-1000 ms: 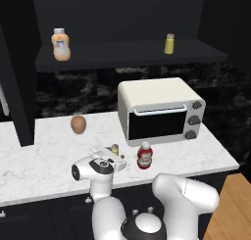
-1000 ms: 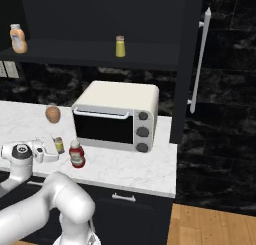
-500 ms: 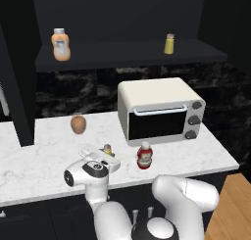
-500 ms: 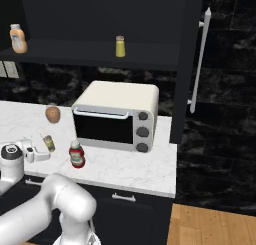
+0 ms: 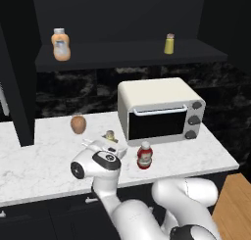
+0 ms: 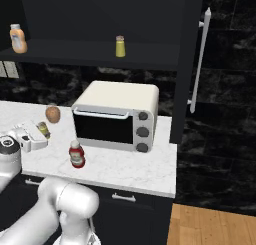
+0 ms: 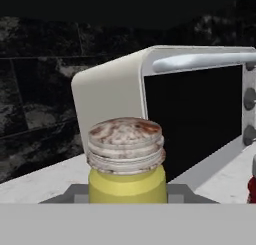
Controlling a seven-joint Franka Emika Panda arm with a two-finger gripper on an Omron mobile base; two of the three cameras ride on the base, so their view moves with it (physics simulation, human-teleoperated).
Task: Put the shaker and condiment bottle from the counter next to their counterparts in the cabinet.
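Shaker [image 7: 127, 175]: small rigid yellow-green cylinder, capped, judged light and smooth-walled, lifted off the counter [image 5: 44, 160] between the jaws of the gripper [image 5: 111, 142], which clamp its body below the cap.

Rendered kitchen, marble counter [image 5: 44, 165] over black drawers, white toaster oven [image 5: 159, 109], black wall cabinet [image 5: 127, 55] shelf above

Arm bent low and forward, fingers [image 7: 177, 194] clamped on the shaker
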